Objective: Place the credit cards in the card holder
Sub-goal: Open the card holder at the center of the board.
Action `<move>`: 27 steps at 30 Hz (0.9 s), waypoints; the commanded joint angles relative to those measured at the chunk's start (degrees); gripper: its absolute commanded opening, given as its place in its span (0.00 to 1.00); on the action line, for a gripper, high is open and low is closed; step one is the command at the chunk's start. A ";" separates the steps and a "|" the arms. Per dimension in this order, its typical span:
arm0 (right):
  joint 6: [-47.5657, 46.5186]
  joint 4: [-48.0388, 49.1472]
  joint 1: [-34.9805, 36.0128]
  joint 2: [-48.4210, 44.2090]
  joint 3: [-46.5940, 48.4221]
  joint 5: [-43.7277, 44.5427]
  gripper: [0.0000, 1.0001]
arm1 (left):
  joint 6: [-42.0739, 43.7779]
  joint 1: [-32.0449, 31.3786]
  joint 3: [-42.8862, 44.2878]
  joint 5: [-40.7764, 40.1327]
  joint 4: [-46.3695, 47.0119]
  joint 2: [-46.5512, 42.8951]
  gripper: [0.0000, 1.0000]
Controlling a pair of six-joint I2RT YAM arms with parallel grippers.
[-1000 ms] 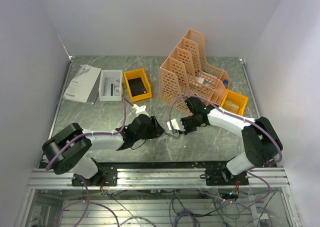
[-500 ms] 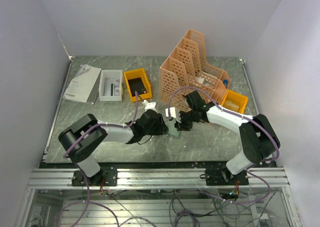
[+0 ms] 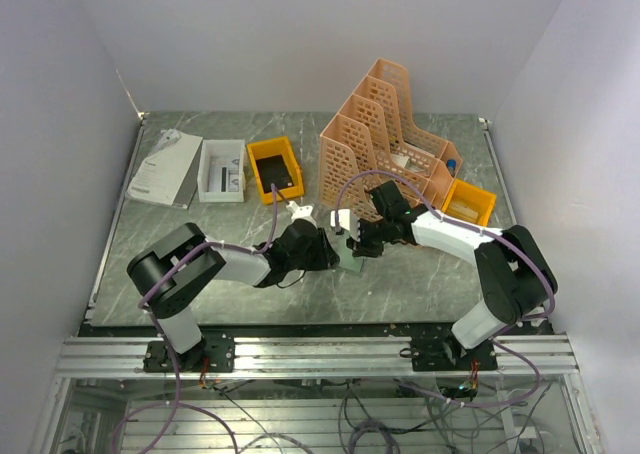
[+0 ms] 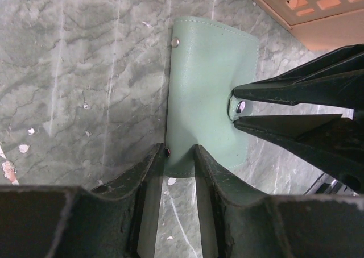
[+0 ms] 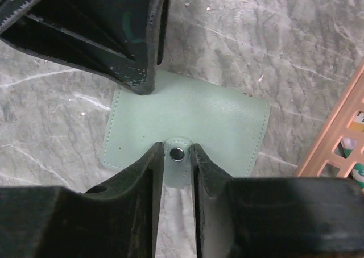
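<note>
white walls all round, grey-green marble tabletop (image 3: 200, 229). going left to right: white papers (image 3: 165, 169) by the far left corner, a white box (image 3: 222, 170), a yellow bin (image 3: 274, 169), then both arms meeting mid-table, a bit toward the near edge, in front of the peach file racks (image 3: 385, 144).

the card holder (image 4: 207, 82) lies flat and shut right there, between the two pincers. its long axis runs straight away from the left pincer (image 4: 177, 155), whose jaws sit a narrow gap apart, straddling the holder's near corner. can't tell if it's actually biting or just resting on it. the right pincer (image 4: 234, 107) comes in across that axis from the side and is closed on the little snap tab (image 5: 177, 161). so both are on it, and i'd guess the next bit is peeling the flap open.

can't pick out the credit cards anywhere, so none are in yet as far as i can see.

vs a second ago: the left arm's elbow has swung in from the near left corner and its pincer has crept up to the holder; the right pincer has nudged toward the far edge.
</note>
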 commanded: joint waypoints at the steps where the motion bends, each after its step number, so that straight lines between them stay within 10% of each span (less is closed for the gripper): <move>1: 0.41 0.56 -0.91 1.56 -1.28 5.53 0.18 | -0.88 0.04 -2.65 1.47 3.02 0.93 0.38; 13: 0.77 0.84 -2.02 -2.08 -1.95 5.59 0.00 | -1.28 0.04 -4.56 0.59 3.64 -0.34 0.37; 18: 3.34 1.93 -2.88 -2.64 -2.21 3.42 0.46 | 0.03 -0.11 -4.07 1.17 4.46 -2.75 0.38; 27: 3.48 -0.57 -4.07 2.27 -0.54 2.10 0.48 | 3.03 -0.18 0.87 2.31 3.98 -0.82 0.44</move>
